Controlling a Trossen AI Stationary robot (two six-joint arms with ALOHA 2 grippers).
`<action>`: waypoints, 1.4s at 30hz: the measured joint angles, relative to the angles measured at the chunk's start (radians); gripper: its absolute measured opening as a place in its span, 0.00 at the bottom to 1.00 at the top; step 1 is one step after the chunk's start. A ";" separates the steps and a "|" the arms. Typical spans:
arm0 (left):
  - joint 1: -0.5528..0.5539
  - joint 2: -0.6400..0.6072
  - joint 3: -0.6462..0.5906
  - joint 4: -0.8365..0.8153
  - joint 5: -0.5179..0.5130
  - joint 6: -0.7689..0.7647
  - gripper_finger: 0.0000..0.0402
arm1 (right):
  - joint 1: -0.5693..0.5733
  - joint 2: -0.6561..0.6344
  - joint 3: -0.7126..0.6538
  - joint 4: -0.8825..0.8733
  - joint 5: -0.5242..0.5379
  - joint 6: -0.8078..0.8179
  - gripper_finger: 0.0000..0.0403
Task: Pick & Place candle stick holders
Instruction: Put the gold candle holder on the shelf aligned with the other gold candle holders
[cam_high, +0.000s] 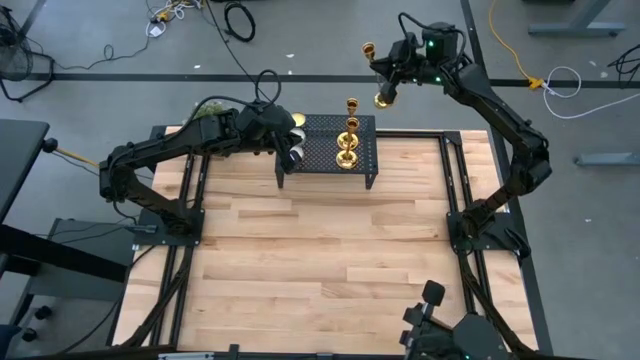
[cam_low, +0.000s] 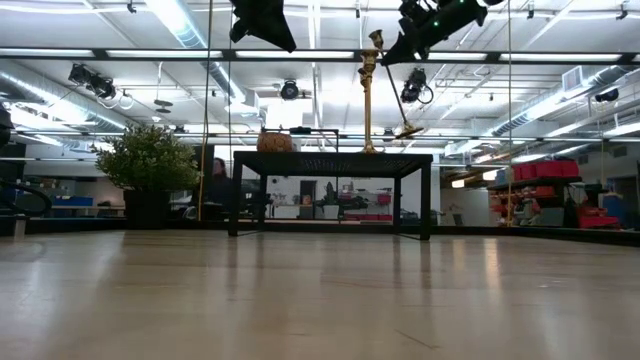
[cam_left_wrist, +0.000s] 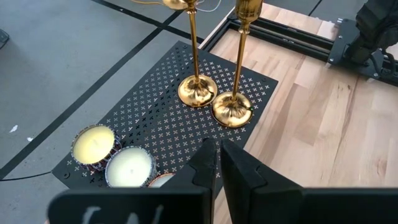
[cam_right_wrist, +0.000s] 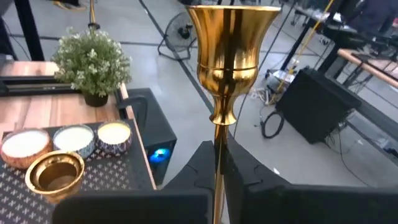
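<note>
- Candle stick holders counted: three. Two stood upright on the black perforated stand (cam_high: 325, 150) at the table's far edge, bases just beside each other: one (cam_left_wrist: 197, 91) and its neighbour (cam_left_wrist: 232, 109).
- Third holder (cam_high: 378, 72) was off the stand, pinched by its thin stem in the right gripper (cam_right_wrist: 217, 163), carried tilted in the air beyond the table's far edge, over the grey floor.
- Left side: left gripper (cam_left_wrist: 217, 155) hovered over the stand's left end, fingers drawn nearly together, holding nothing.
- Candles: three showed at the stand's left end in the right wrist view: one (cam_right_wrist: 23, 147), second (cam_right_wrist: 74, 139), third (cam_right_wrist: 114, 135). The left wrist view caught only two fully and the edge of another.
- One potted plant (cam_right_wrist: 92, 67) sat near the stand's left end.
- Progress, as judged: one holder of three was in transit; whether leaving or approaching the stand could not be told. Two remained standing where they were.
- Destination for the carried holder was not visible.
</note>
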 joint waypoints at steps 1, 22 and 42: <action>0.000 0.000 0.000 0.000 0.000 0.000 0.07 | 0.000 0.000 -0.012 0.017 -0.010 0.005 0.02; 0.000 0.000 0.000 0.000 0.000 0.000 0.07 | -0.003 -0.001 -0.332 0.561 -0.191 0.260 0.02; 0.000 0.000 0.000 0.000 0.000 0.000 0.07 | -0.003 -0.002 -0.435 0.690 -0.244 0.314 0.02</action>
